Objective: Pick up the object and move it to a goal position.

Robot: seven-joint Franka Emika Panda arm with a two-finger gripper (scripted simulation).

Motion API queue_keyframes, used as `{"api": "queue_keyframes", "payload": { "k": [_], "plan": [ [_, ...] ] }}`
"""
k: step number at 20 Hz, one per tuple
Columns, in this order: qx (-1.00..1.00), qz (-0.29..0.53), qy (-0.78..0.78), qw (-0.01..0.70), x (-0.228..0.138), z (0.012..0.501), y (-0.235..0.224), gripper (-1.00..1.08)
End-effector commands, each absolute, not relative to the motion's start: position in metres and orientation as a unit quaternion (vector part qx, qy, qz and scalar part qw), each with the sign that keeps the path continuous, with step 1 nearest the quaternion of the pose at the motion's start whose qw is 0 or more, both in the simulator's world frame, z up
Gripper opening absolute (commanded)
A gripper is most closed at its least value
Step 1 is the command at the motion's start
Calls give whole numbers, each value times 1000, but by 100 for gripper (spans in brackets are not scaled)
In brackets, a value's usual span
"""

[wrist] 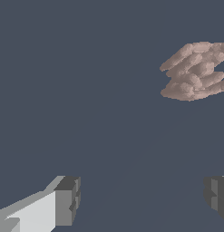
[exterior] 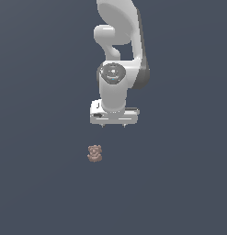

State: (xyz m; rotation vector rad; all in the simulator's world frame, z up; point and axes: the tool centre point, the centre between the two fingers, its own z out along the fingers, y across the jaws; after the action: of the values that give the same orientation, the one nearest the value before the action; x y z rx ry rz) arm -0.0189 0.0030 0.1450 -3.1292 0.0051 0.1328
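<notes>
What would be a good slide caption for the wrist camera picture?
The open hand hangs over a plain dark floor, the lumpy brown object lying off to one side, outside its two fingers.

A simulated test scene, not a real room: flat, featureless slate-blue ground (exterior: 36, 183), smoothly rendered robot arm (exterior: 116, 87).

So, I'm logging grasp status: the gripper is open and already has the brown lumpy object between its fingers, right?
Not quite. The gripper is open, but the object is not between its fingers. The exterior view shows it lying apart from the gripper, lower in the picture and toward that view's left. In the wrist view the object sits well clear of both fingertips, with nothing between them.
</notes>
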Motion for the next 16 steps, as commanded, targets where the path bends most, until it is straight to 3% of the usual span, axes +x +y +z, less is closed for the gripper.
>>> {"api": "queue_keyframes", "payload": {
  "k": [1, 16],
  "plan": [
    [-999, 42, 2, 5, -19, 145, 3, 100],
    [-999, 33, -39, -3, -15, 154, 25, 100]
  ]
}}
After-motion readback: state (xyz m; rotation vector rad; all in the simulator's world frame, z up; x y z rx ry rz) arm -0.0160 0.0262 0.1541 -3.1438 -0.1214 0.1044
